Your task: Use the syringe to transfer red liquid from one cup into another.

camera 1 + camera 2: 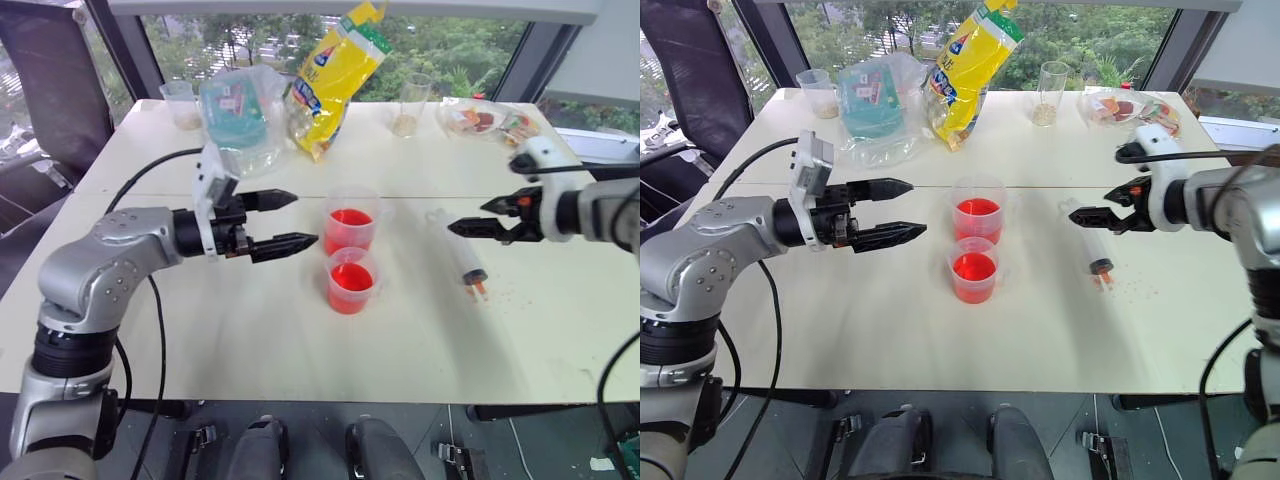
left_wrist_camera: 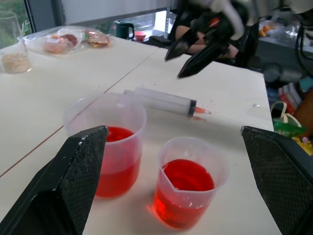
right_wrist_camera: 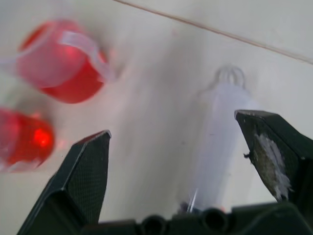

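Observation:
Two clear cups of red liquid stand mid-table: the wider far cup (image 1: 351,225) and the near cup (image 1: 349,282), touching or nearly so. The syringe (image 1: 459,254) lies flat on the table to their right, its orange-red tip (image 1: 479,288) toward the near edge. My right gripper (image 1: 472,221) hovers open just above the syringe's far end, pointing left; below its fingers lies the syringe (image 3: 217,142). My left gripper (image 1: 290,220) is open and empty, level, pointing right at the cups from their left. From the left wrist, both cups (image 2: 188,188) sit between the fingers.
At the table's back stand a yellow bag (image 1: 335,75), a clear bag with a teal box (image 1: 238,110), two clear cups with beige contents (image 1: 181,103) (image 1: 410,103), and a wrapped snack tray (image 1: 487,120). Small red droplets dot the table beside the syringe tip.

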Tool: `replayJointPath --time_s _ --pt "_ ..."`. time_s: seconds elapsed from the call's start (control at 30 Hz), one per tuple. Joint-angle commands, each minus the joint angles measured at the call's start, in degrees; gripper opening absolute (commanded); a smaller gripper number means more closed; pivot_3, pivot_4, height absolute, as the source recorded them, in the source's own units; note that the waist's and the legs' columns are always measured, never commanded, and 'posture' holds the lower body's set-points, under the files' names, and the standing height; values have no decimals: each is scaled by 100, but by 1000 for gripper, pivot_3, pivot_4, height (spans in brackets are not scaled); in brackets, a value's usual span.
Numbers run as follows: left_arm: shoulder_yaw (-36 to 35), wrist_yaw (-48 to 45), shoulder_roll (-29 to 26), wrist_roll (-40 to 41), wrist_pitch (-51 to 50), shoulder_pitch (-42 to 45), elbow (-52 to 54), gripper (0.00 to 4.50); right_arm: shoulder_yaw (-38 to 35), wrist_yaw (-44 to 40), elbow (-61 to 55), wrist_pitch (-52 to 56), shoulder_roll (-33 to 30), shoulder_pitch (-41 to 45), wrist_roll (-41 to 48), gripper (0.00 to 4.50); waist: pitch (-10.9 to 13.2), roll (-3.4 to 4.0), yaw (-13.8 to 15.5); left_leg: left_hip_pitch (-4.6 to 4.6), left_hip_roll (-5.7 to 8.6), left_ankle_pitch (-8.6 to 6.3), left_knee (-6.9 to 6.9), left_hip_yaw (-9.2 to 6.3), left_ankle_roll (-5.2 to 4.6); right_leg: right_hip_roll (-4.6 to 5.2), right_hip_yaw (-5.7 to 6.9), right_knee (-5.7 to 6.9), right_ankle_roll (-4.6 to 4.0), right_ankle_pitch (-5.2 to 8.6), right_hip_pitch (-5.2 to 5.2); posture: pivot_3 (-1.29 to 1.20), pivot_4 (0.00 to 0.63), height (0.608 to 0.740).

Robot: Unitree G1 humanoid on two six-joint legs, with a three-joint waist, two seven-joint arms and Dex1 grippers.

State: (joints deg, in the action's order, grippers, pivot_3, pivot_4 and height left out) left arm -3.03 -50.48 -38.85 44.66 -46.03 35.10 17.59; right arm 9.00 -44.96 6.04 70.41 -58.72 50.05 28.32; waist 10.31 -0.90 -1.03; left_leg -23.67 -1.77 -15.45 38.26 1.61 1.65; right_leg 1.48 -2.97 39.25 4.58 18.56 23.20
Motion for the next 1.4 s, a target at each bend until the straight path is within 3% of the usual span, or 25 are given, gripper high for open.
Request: replayJointPath --time_s 0.03,0.27,0.53,0.63,0.73,0.8,0.97,1.13,1.23,1.4 --pt "-51 6 62 -65 184 46 72 4500 562 -131 1023 -266 267 544 -648 4448 0 0 3 -1 0 0 0 1 0 0 0 -1 0 0 1 0 150 740" --pt "-90 231 278 -161 330 -138 248 4500 1252 -265 3451 -1354 1142 1421 -1876 4448 0 0 1 -7 1 0 -2 6 0 2 1 -3 0 0 10 0 150 740" --pt "-145 304 262 -165 392 -312 358 4500 1414 -679 4714 -2110 1685 1775 -2682 4448 0 0 -7 -7 0 1 -2 6 1 3 1 1 0 0 12 0 150 740" --pt "-142 304 253 -167 418 -369 377 4500 1439 -820 4839 -2179 1821 1781 -2886 3622 0 1 -19 -6 0 1 -2 6 1 2 2 2 0 0 11 0 150 740" --pt "-104 321 277 -186 427 -341 353 4500 1448 -962 4810 -2166 1890 1712 -3045 2046 -1 0 -15 -3 0 1 -2 5 2 2 2 4 0 0 8 0 150 740" --pt "-147 275 229 -168 437 -370 358 4500 1408 -1008 4671 -2041 1928 1647 -3100 1373 -1 -1 -14 5 0 1 -1 5 2 2 2 4 0 0 -2 0 150 740" --pt "-153 101 96 -270 536 -251 177 4500 980 -816 4134 -1498 1895 1617 -3004 1371 -1 0 -11 8 0 1 -2 6 2 3 2 5 0 0 -3 0 150 740" --pt "-241 -31 -12 -252 519 102 -180 4500 241 -279 2359 -1298 1597 1312 -2909 1371 1 2 0 4 0 1 -5 8 2 3 1 7 0 0 8 0 150 740" --pt "-129 -79 66 -328 536 423 -488 4500 -1105 277 612 -2604 2096 914 -2181 1371 1 2 -11 -3 1 1 -8 8 2 2 1 5 0 0 14 0 150 740" --pt "-100 -301 13 -449 613 612 -797 4500 -2077 949 -744 -3233 3482 669 -1162 1371 -1 0 -118 -4 -6 5 -12 3 9 -3 2 15 0 0 19 0 150 740"
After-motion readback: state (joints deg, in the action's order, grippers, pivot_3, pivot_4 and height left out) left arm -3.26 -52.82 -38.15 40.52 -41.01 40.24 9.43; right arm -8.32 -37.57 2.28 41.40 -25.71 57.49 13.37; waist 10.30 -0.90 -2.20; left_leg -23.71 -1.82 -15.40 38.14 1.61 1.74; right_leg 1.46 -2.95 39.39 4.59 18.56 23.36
